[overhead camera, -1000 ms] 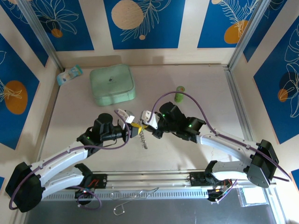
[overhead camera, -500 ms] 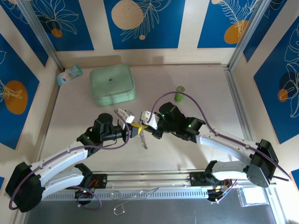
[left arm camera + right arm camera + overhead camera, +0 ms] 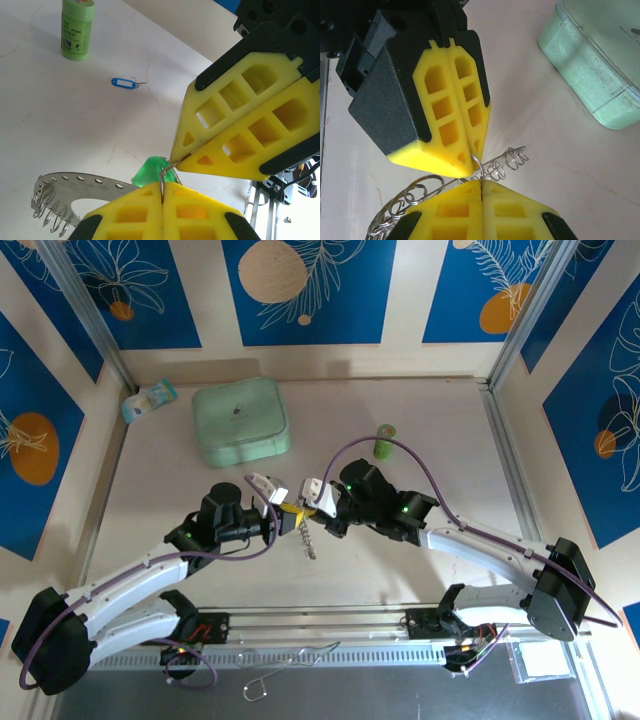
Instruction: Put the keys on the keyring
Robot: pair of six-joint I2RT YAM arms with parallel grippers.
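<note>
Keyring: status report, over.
Left gripper, right gripper shut, tip to tip, pinching ring of green key. Keyring hangs beside them. Blue key loose on table, nothing obstructing.

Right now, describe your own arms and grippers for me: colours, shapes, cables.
Both the left arm and right arm have white links, bulky black joints and a purple cable looping alongside; small green lights glow on the black housings. The left gripper and right gripper each have wedge-shaped yellow fingers with open rectangular pockets, set in black mounts.
</note>
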